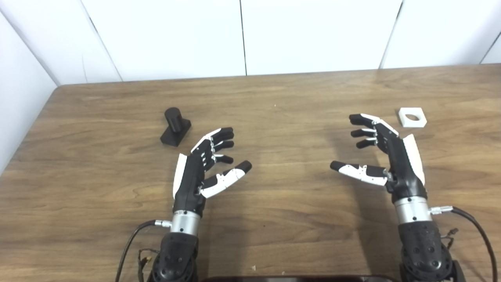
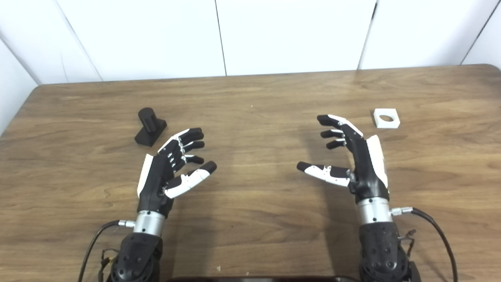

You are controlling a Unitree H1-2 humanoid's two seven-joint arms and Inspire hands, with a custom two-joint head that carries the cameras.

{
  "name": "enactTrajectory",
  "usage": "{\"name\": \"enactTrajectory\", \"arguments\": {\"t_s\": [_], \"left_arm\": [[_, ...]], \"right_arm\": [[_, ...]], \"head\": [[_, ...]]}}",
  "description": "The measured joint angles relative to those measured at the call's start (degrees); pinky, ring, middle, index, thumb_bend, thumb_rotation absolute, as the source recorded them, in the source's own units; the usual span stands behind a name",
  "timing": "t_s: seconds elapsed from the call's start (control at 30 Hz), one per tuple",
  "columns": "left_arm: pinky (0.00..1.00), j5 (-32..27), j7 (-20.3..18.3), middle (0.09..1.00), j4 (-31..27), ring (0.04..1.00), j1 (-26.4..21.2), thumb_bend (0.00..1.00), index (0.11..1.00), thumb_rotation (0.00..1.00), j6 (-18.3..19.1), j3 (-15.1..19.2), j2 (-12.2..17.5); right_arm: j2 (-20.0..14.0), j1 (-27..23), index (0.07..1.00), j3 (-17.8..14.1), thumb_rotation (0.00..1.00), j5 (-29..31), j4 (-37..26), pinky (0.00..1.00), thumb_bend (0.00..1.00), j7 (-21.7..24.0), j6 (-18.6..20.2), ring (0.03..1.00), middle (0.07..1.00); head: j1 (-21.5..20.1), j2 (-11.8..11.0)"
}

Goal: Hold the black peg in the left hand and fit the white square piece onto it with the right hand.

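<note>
Item 1, nearest me: left robot hand (image 1: 195,172), palm turned inward, fingers spread and curled only slightly, holding nothing. It hangs over the desk (image 1: 274,219).

Item 2: right robot hand (image 1: 385,156), a mirror of the left, fingers apart, thumb held out toward the middle, empty.

Item 3: black peg (image 1: 175,126), beyond the left robot hand and off to its outer side, near the fingertips but apart from them. A short round post stands on a rectangular base, upright on the desk. I judge it rigid plastic, light, with a smooth and somewhat slippery finish. I would take it by the base, fingers on one long side and thumb on the other, leaving the post bare for the fit.

Item 4: white square piece (image 1: 412,117), just past the right robot hand's fingertips and to its outer side, lying flat, round hole upward. Likely light, stiff and thin, so I would pinch two opposite edges and keep the hole clear.

Item 5, view notes: the right eye view shows the desk's far right corner, cropped in the left eye view. Otherwise both agree.
</note>
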Motion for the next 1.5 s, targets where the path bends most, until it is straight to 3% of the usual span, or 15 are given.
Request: {"name": "enactTrajectory", "arguments": {"t_s": [0.2,0.3,0.33,0.4,0.5,0.97,1.2,1.33,1.5], "left_arm": [[0.59,0.1,0.2,0.767,0.0,0.732,0.1,0.80,0.736,0.30,0.0,-0.1,-0.2],[0.59,1.4,0.7,0.764,0.0,0.723,0.1,0.80,0.741,0.31,0.0,-0.7,-0.6],[0.58,1.9,0.9,0.763,0.1,0.719,0.1,0.81,0.738,0.30,0.0,-1.0,-1.0],[0.57,2.5,1.2,0.761,0.7,0.714,0.0,0.82,0.731,0.30,-0.1,-1.6,-1.8],[0.55,4.1,2.3,0.757,3.1,0.710,-0.1,0.81,0.728,0.30,-0.6,-2.6,-3.2],[0.53,8.3,5.9,0.722,4.6,0.660,-0.9,0.80,0.694,0.25,-1.0,-2.3,-4.1],[0.51,13.6,8.0,0.702,1.3,0.635,-0.9,0.75,0.670,0.22,-0.3,-2.2,-4.0],[0.57,21.7,9.3,0.707,-2.4,0.671,-0.9,0.75,0.663,0.22,2.8,-1.7,-3.4],[0.58,26.6,9.9,0.715,-6.2,0.690,-2.8,0.75,0.657,0.21,6.8,1.0,-2.8]], "right_arm": [[0.0,0.1,0.744,-0.1,0.11,0.4,0.0,0.54,0.68,0.0,0.0,0.678,0.767],[-0.3,0.2,0.749,-0.5,0.05,0.3,0.0,0.54,0.66,-0.1,-0.2,0.682,0.776],[-0.6,0.2,0.749,-0.8,0.03,0.5,0.2,0.54,0.65,-0.1,-0.9,0.683,0.776],[-1.1,0.3,0.753,-1.4,0.01,1.3,0.4,0.55,0.64,0.0,-1.3,0.687,0.779],[-1.3,0.6,0.744,-2.9,0.00,3.5,0.6,0.55,0.65,0.0,-1.7,0.674,0.764],[-1.4,0.6,0.730,-3.6,0.01,4.3,2.8,0.51,0.64,0.0,-3.3,0.659,0.747],[-1.4,0.6,0.719,-3.7,0.03,4.3,2.8,0.49,0.64,0.0,-3.3,0.641,0.732],[-1.4,0.6,0.715,-3.7,0.02,4.3,2.8,0.49,0.64,0.0,-3.3,0.638,0.729],[-1.4,0.6,0.715,-3.7,0.02,4.3,2.8,0.49,0.63,0.0,-3.2,0.637,0.734]], "head": [[4.0,-0.5],[14.4,-2.4],[14.4,-2.4],[18.7,-3.7],[20.5,-4.4],[19.9,-4.7],[19.6,-4.7],[19.5,-4.7],[19.5,-4.7]]}}
